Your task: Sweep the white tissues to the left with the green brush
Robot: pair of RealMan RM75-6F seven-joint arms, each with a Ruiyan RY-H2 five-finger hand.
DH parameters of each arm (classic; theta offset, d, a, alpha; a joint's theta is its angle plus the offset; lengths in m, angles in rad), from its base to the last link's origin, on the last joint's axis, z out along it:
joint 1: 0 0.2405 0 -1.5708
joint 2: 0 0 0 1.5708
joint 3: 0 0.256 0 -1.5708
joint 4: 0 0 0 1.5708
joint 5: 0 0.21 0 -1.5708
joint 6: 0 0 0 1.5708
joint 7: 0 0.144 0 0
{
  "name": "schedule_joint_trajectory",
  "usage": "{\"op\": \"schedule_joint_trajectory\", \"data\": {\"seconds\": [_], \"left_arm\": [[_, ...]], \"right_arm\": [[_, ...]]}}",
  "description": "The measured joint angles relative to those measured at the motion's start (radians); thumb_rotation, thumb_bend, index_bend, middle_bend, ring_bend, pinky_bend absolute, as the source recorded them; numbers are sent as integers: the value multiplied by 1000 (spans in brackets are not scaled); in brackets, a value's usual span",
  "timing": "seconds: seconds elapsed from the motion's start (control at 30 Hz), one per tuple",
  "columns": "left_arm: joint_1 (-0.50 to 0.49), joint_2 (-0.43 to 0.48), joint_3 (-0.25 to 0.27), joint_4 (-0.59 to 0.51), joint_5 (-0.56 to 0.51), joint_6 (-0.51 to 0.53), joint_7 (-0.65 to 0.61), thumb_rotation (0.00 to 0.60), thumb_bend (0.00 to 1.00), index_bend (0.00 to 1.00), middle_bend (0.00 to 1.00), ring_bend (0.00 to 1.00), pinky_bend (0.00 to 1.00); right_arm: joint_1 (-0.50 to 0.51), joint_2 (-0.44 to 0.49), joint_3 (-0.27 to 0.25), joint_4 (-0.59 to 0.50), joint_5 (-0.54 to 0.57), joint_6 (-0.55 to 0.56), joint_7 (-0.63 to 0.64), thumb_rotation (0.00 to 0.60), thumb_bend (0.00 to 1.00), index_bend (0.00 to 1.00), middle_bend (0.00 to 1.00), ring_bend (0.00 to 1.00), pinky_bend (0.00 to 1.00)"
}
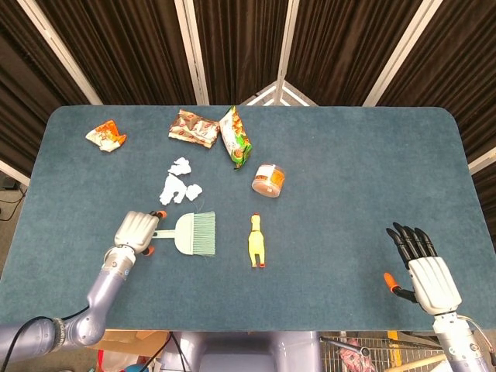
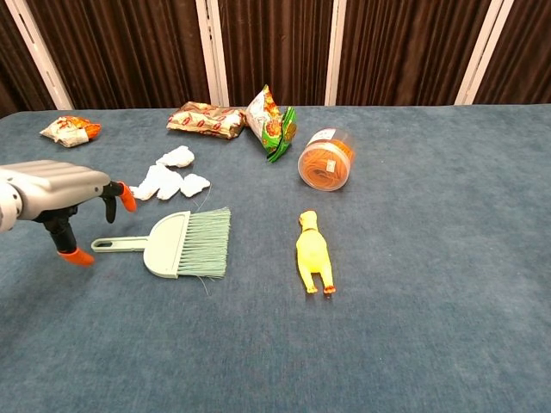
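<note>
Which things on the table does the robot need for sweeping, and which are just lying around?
Needed for the job:
green brush
white tissues
left hand, open above the brush handle

Just lying around:
yellow rubber chicken
orange jar on its side
green snack bag
brown snack bag
orange and white wrapper
</note>
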Motion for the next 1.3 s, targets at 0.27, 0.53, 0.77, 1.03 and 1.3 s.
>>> {"op": "schedule_joint_trajectory", "data": {"seconds": [0.27, 0.53, 0.77, 1.03, 1.3], "left_arm": [[-22, -47, 20, 50, 17, 3, -20, 600, 397, 283, 384, 974, 932], [-34, -69, 28, 87, 27, 9, -38, 600, 397, 312, 425, 974, 932], [-43, -89, 37, 105, 22, 5, -44, 600, 398, 318, 434, 973, 932], [-49, -99, 44, 112, 27, 7, -53, 600, 397, 328, 443, 973, 932], [-55, -106, 53, 116, 24, 8, -54, 600, 486, 448, 569, 973, 932]], "right_arm": [[0, 0, 1, 1, 0, 1, 2, 600, 344, 0, 0, 0, 0], [0, -1, 1, 2, -1, 2, 3, 600, 344, 0, 0, 0, 0], [-1, -2, 1, 3, -1, 3, 3, 600, 343, 0, 0, 0, 0], [-1, -1, 1, 1, -1, 4, 3, 600, 344, 0, 0, 0, 0], [-2, -2, 2, 1, -1, 7, 3, 600, 343, 0, 0, 0, 0]]}}
